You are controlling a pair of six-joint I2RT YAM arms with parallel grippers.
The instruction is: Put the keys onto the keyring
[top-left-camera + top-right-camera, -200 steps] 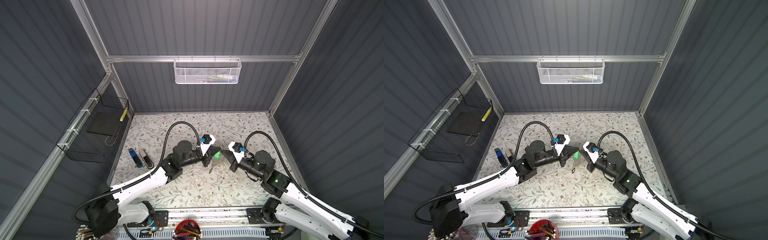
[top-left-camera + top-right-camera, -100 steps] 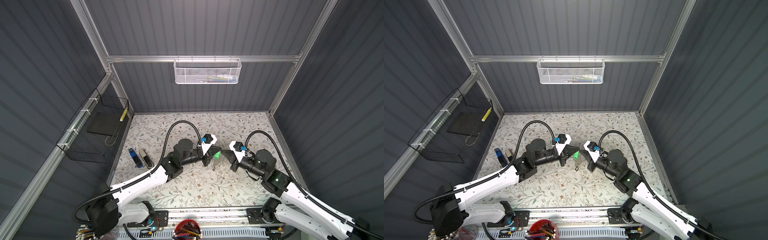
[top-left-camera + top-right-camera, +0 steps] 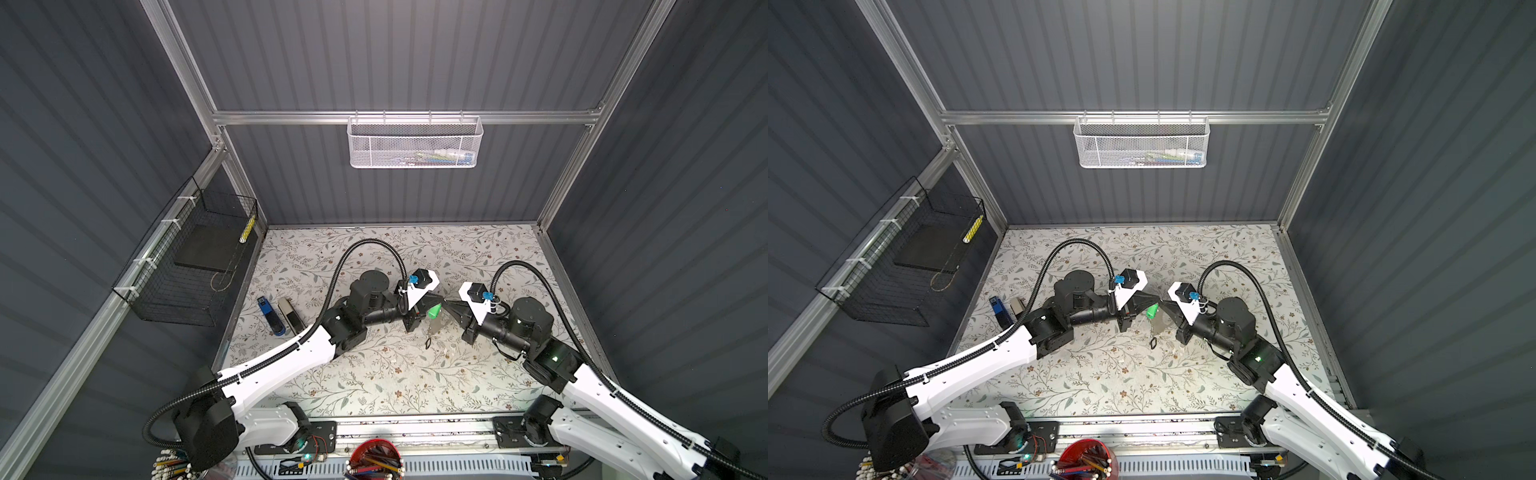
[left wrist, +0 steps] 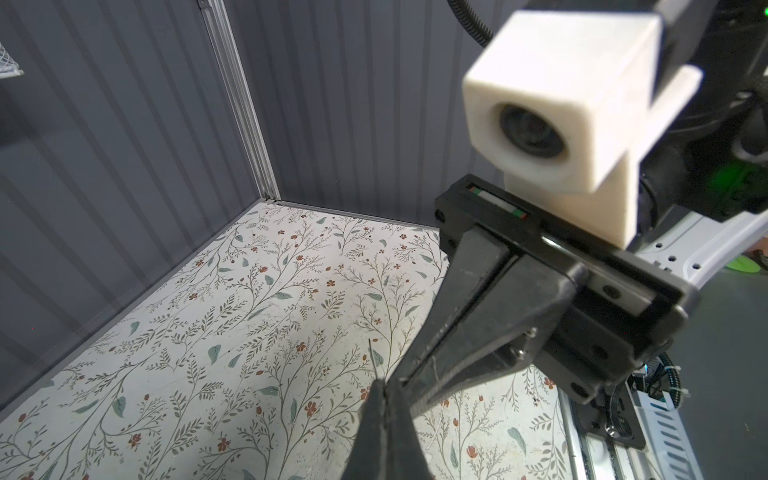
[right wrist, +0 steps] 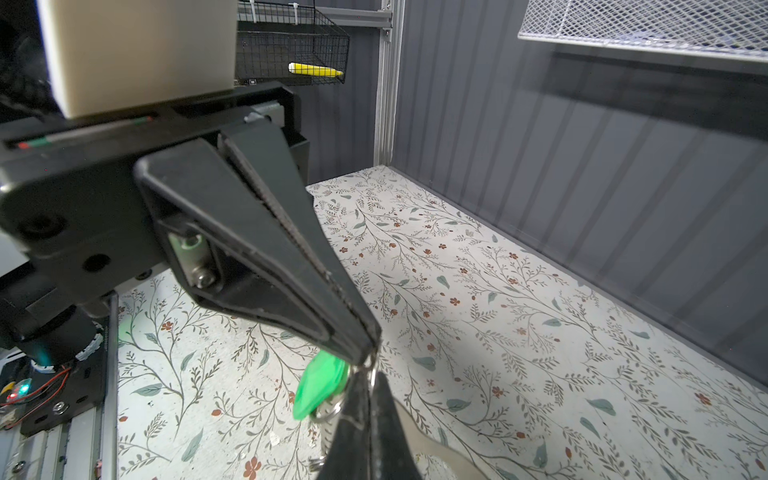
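Above the counter (image 3: 374, 386), the shut right end effector (image 5: 368, 392) held the hanging keyring (image 3: 434, 327) while the shut left end effector (image 5: 365, 338) pinched a wire loop (image 4: 372, 357) beside the green-tagged key (image 5: 318, 388), seemingly to thread it on.

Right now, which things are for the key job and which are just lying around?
For the job: green tag key, keyring, black tag.

Just lying about: blue stapler, grey stapler, white basket, black basket, pencil cup.
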